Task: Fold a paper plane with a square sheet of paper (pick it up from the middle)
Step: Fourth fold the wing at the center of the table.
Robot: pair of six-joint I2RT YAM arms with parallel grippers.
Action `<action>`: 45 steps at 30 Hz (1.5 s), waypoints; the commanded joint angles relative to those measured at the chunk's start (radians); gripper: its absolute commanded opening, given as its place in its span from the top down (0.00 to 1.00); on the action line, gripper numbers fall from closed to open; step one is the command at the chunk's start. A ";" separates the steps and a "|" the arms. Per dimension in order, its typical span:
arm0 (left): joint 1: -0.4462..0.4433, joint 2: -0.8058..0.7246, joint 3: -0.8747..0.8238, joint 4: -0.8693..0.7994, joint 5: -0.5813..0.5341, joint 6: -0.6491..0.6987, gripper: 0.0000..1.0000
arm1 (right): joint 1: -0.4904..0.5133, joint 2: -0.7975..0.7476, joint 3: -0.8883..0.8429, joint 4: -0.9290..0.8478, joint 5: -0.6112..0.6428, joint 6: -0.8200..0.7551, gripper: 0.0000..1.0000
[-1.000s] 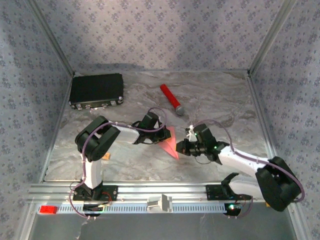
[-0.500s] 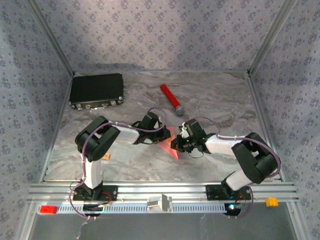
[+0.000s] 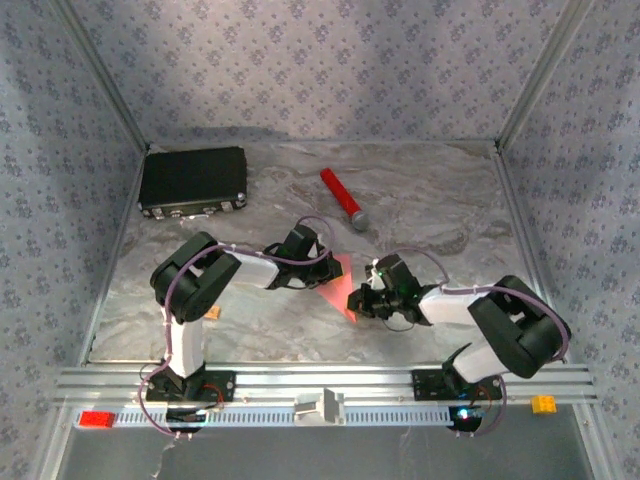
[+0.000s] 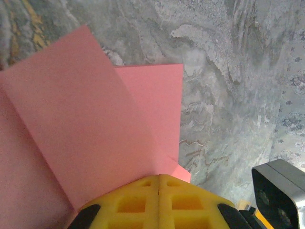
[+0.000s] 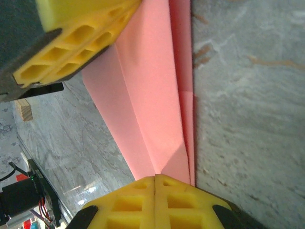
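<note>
Square sheet of paper (image 3: 342,285) down on the marbled table (image 3: 440,200), a little nearer the arm bases than the grey tip of the red cylinder (image 3: 342,198), clear of it. Already creased. From above, just 1 narrow pink wedge on show, the rest covered by the 2 wrists.

Left gripper (image 3: 326,276) on the wedge's left side, nearer than the red cylinder. Right gripper (image 3: 358,300) on the wedge's right side, nearer again than the cylinder's tip. Too small from overhead to read either grip.

Left wrist view: left gripper (image 4: 158,183) closed tight, yellow pads meeting in 1 thin seam. Edges of a large pink flap (image 4: 95,124) running straight into that seam, so pinched there, the held strip itself hidden between the pads. A 2nd layer behind the flap, the sheet's left part cut off by the frame edge.

Right wrist view: right gripper (image 5: 155,183) likewise closed to a single seam, 2 long folds of the sheet (image 5: 147,95) converging into it, the gripped part hidden. Yellow fingers (image 5: 81,38) of the left gripper at the sheet's far end, partly cut off.

Black case (image 3: 193,180) well left of the red cylinder. Tan block (image 5: 24,109) blurred, wholly in frame.
</note>
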 commanded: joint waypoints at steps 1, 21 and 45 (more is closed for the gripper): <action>0.004 0.032 -0.026 -0.058 -0.047 0.004 0.95 | 0.016 -0.031 -0.044 -0.094 0.002 0.013 0.97; -0.006 0.037 -0.021 -0.060 -0.036 0.006 0.95 | 0.019 -0.322 -0.042 -0.291 0.003 -0.033 0.96; -0.005 0.041 -0.027 -0.054 -0.039 0.004 0.95 | 0.065 -0.136 -0.130 -0.126 -0.058 0.016 0.96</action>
